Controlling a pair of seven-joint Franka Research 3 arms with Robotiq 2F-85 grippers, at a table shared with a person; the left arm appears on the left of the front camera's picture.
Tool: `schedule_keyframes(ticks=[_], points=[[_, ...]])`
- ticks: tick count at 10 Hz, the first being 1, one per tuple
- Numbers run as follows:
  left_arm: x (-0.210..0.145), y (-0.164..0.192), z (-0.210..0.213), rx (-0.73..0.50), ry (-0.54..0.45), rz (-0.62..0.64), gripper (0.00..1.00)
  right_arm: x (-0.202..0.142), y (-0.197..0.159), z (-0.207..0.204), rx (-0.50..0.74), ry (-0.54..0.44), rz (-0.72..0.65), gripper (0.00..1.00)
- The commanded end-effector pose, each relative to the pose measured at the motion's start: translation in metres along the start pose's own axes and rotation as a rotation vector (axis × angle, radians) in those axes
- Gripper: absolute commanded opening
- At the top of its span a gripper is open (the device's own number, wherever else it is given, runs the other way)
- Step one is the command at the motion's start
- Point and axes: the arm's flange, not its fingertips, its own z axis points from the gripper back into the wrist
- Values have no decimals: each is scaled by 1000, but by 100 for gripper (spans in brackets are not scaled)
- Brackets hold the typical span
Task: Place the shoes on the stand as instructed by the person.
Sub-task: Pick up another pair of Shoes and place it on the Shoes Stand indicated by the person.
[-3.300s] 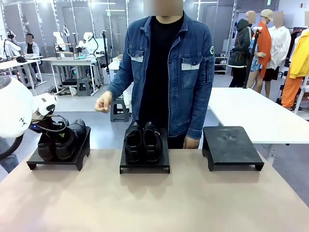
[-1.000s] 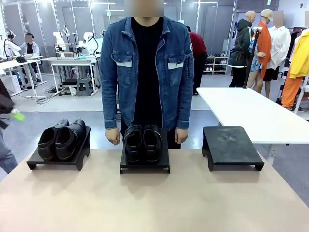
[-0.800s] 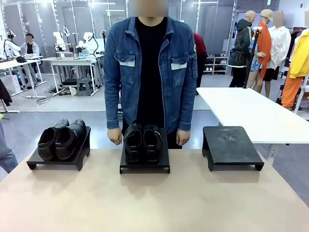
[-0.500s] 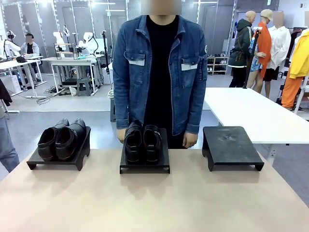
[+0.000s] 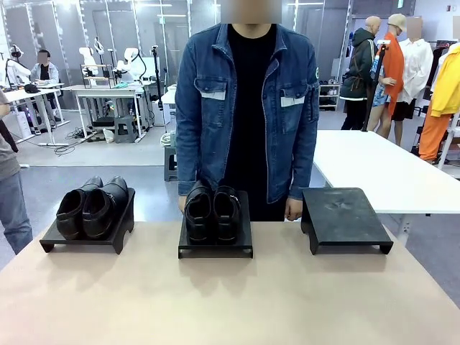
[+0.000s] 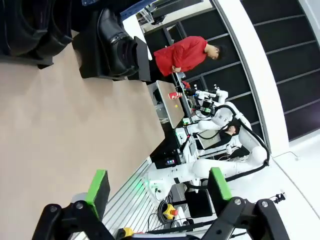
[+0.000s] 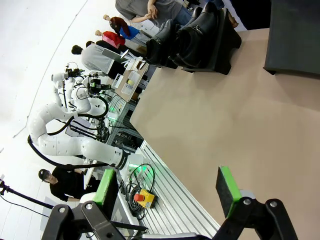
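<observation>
Three black stands sit in a row at the far edge of the table (image 5: 230, 302). One pair of shoes (image 5: 92, 207) is on the left stand (image 5: 50, 243). The other pair (image 5: 213, 212) is on the middle stand (image 5: 215, 249). The right stand (image 5: 345, 218) is bare. The person (image 5: 248, 108) stands behind the middle one, arms down. The near tabletop is open. The left gripper (image 6: 159, 187) and right gripper (image 7: 167, 190) both have jaws wide apart, holding nothing.

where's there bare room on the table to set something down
The right stand has a bare top, bordered by the white table behind it. The whole near stretch of the tan table, in front of all three stands, is open too. The left stand and middle stand are crowded, each carrying a pair of shoes.
</observation>
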Motion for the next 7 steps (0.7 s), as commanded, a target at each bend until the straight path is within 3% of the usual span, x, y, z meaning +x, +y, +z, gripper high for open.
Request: schedule_keyframes(ticks=[1,7], points=[[-5,-8,5,2,11,-14,100,0,1,1,8,-7,13,100],[-5,-8,5,2,11,-14,100,0,1,1,8,-7,13,100]])
